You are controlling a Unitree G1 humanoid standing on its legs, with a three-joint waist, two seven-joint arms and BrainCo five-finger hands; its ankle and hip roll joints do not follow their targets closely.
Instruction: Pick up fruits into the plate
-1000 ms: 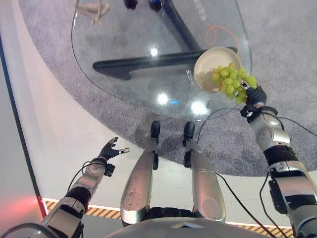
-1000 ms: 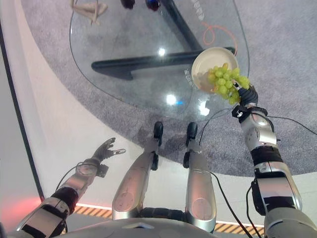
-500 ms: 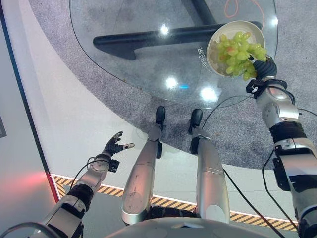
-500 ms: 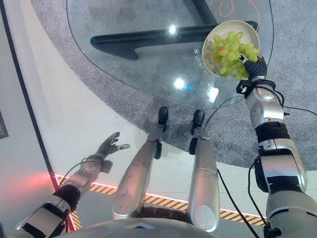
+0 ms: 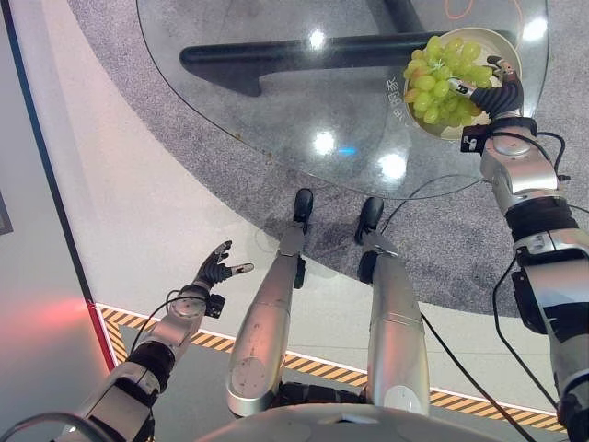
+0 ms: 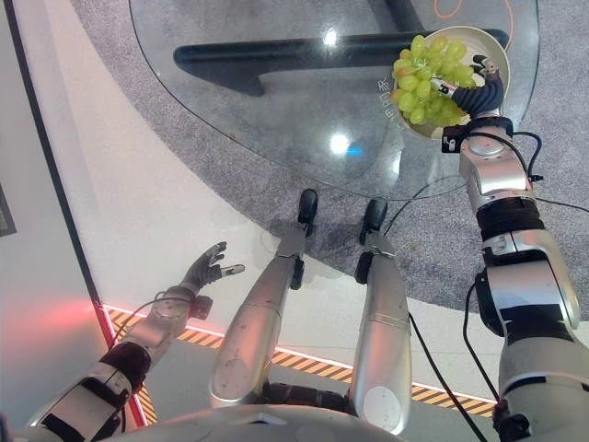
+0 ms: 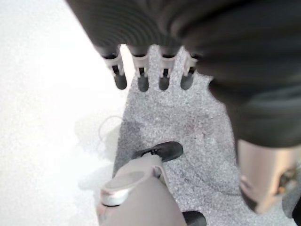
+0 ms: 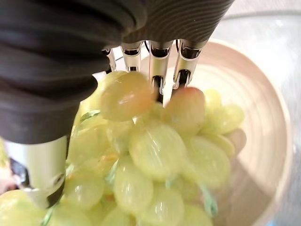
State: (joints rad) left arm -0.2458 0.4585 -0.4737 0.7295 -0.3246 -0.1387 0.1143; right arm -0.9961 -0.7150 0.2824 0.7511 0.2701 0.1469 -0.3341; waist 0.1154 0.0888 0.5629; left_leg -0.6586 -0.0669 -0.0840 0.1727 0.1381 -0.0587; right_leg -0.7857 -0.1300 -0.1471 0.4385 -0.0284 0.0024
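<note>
On the glass table [image 5: 276, 110], right hand [image 5: 502, 92] releases grapes [image 5: 442, 78] into the half-hidden plate [image 5: 508, 46].

Right hand [image 5: 498, 91] opening, arm extended; left hand [image 5: 213, 273] spread.

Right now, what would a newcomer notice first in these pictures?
First the bunch of green grapes, released by the right hand into the cream plate at the far right of the round glass table. Then the left hand, open and idle, low over the pale floor.

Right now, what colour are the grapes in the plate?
Yellow-green grapes, clearest in the right wrist view.
</note>
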